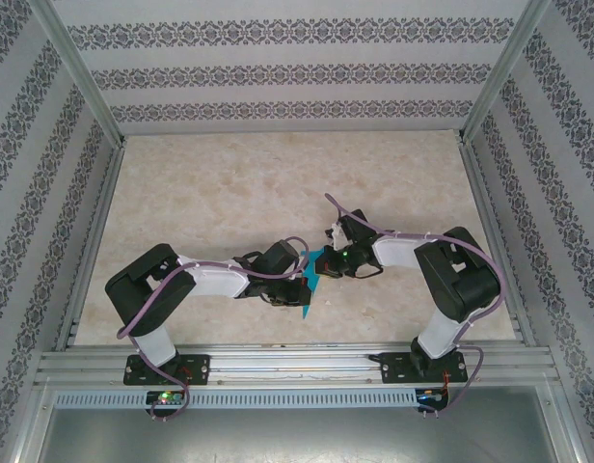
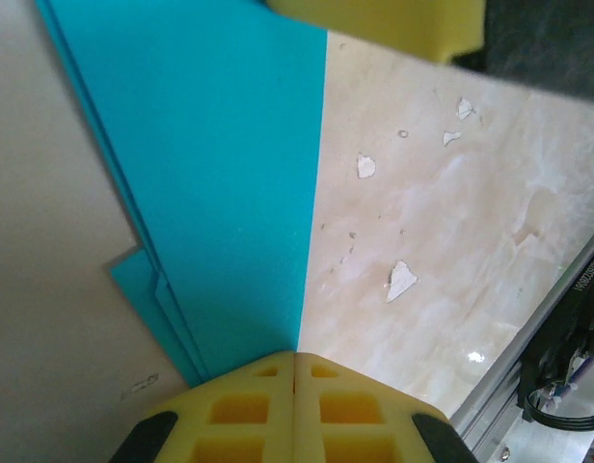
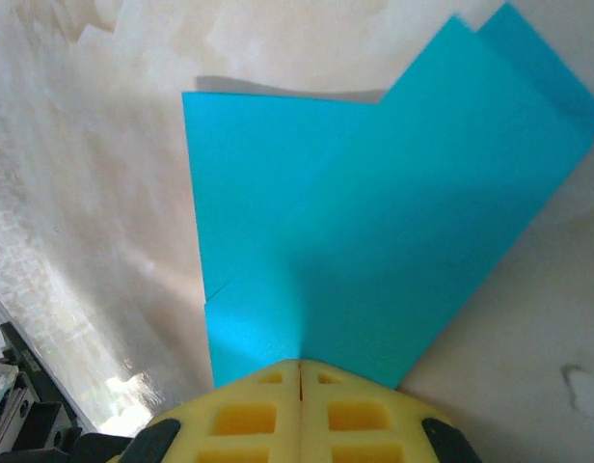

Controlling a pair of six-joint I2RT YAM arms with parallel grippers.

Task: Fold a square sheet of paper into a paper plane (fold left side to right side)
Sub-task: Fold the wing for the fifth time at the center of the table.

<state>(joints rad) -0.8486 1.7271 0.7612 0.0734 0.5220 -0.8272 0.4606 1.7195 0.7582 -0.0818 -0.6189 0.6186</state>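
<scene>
The folded paper (image 1: 310, 287) is held just above the surface (image 1: 229, 183) near the front edge, right between the two arms. The left hand (image 2: 295, 359) is closed up with its tips at one pointed end. The right hand (image 3: 300, 365) is closed too, tips on the paper's edge.

Pale walls (image 1: 278, 72) banded with dark floral stripes; aluminium rails (image 1: 297, 362) frame the evenly lit, beige marbled bench (image 1: 278, 174).
</scene>
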